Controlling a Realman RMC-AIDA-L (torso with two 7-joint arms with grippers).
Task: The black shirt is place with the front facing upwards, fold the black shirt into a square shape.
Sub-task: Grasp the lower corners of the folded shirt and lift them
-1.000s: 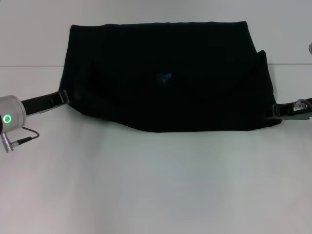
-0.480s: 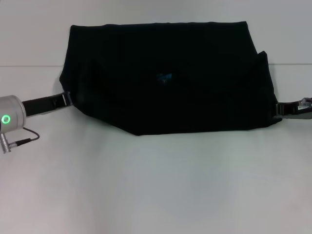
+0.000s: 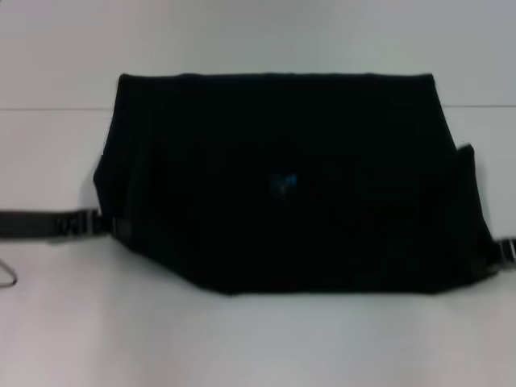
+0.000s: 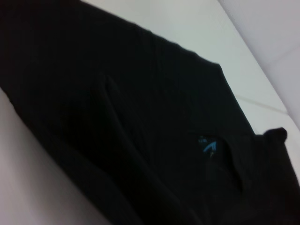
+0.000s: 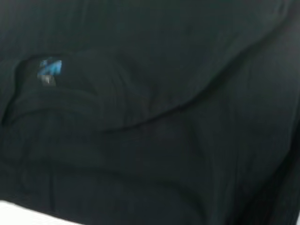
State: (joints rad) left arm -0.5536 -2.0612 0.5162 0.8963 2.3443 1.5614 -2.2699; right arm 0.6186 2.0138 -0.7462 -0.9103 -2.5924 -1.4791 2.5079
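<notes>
White table (image 3: 258, 347); black shirt (image 3: 282, 177) folded across it, left gripper (image 3: 103, 223) at nine o'clock, right gripper (image 3: 493, 252) at four, grips unclear.

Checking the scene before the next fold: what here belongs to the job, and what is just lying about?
Job:
- black shirt, already folded over, blue neck label showing
- left gripper at its left edge
- right gripper at its right edge

Lying about:
- nothing else on the white table
</notes>
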